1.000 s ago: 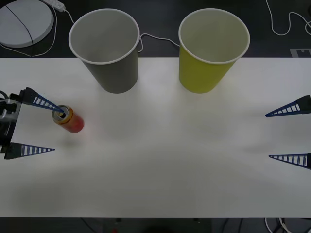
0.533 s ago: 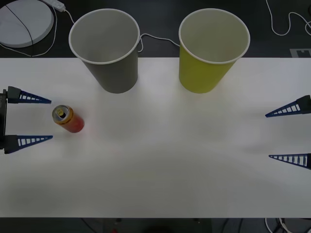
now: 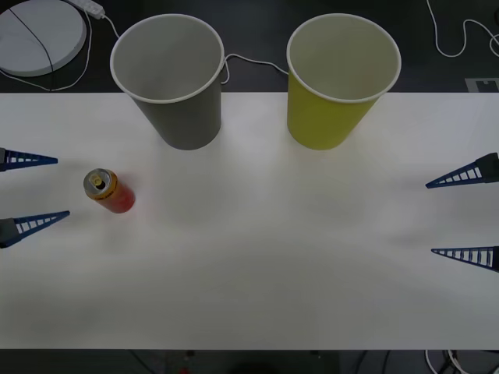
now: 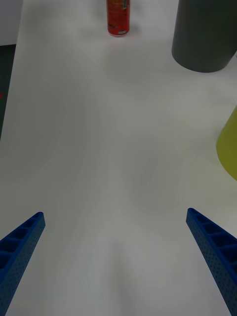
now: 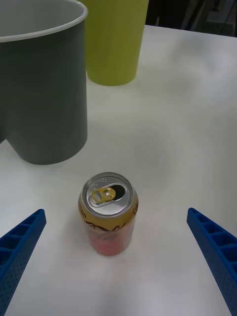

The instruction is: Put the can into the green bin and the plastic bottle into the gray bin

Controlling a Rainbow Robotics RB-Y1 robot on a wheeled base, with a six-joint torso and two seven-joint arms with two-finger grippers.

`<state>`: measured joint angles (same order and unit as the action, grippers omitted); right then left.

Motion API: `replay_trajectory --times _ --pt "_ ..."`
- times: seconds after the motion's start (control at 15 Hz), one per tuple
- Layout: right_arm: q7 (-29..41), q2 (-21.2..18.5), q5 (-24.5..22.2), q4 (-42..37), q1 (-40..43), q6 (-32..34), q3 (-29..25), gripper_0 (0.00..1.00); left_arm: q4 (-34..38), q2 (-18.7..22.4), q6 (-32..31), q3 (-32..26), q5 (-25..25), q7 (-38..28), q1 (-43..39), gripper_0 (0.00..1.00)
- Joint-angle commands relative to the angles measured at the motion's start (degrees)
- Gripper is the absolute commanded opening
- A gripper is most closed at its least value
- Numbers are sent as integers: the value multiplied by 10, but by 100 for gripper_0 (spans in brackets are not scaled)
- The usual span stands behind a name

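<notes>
Standing upright at the frame's left on the white table (image 3: pixel 257 296), the small red-orange metal drink can (image 3: pixel 109 192) sits apart from the spread left gripper (image 3: pixel 27 191); right gripper (image 3: pixel 465 216) likewise spread at right edge.

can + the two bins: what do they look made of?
The can: metal, likely aluminum; shiny silver top with pull tab, glossy printed red-orange wall. The gray bin and the green bin: look like matte paper or card, cup-shaped with a rolled white rim and pale inside; thin plastic can't be ruled out.
</notes>
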<state>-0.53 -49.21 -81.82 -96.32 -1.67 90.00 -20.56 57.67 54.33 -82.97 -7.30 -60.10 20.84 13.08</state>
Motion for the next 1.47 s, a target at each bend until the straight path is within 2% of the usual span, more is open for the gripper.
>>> replay_trajectory --times 0.07,0.47,0.73,1.13,1.47 --pt "0 0 0 0 0 0 0 100 -42 -17 0 0 24 47 -1 100" --pt "0 0 0 0 0 0 0 100 -123 -65 -1 0 67 90 -1 100" --pt "0 0 0 0 0 0 0 100 -172 -84 -1 4 89 153 3 100" --pt "0 0 0 0 0 0 0 100 -283 -90 1 99 196 250 43 100" --pt "0 0 0 0 0 0 0 100 -296 -109 11 118 219 257 51 100"
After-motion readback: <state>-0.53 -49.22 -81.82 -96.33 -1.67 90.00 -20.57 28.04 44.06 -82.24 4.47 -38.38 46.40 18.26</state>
